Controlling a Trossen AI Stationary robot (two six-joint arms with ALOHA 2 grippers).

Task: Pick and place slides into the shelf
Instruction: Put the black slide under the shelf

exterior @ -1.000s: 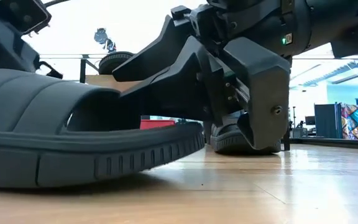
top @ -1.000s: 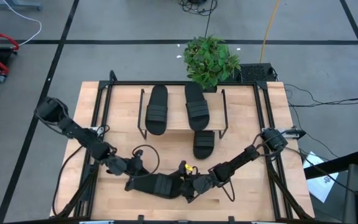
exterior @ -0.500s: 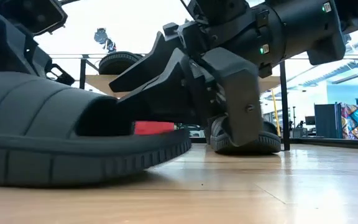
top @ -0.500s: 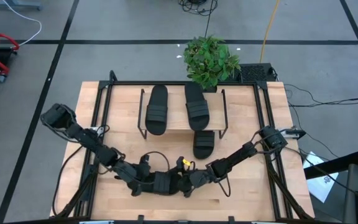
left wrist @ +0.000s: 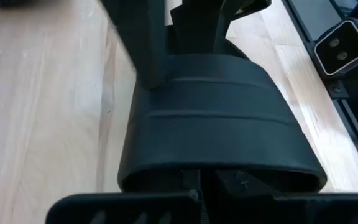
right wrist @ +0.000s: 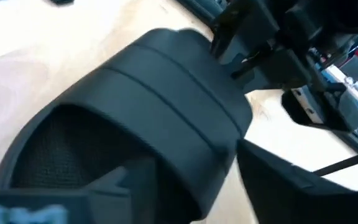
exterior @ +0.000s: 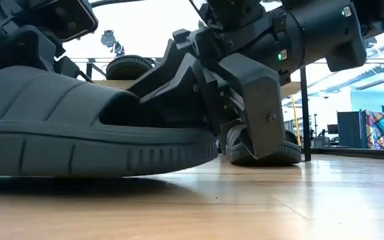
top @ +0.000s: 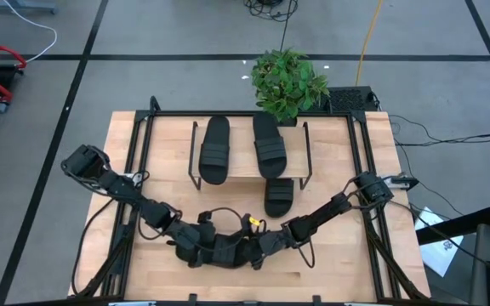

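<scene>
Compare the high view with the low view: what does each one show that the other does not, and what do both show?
Only the high view shows the green plant, both slides lying on the shelf plank, and both arms reaching from the table's sides to the front middle.

Only the low view shows the ribbed sole edge of the front slide up close, its toe slightly off the table, and the room behind.

Both show the front slide, the right hand at its toe end, and the slide under the shelf.
</scene>
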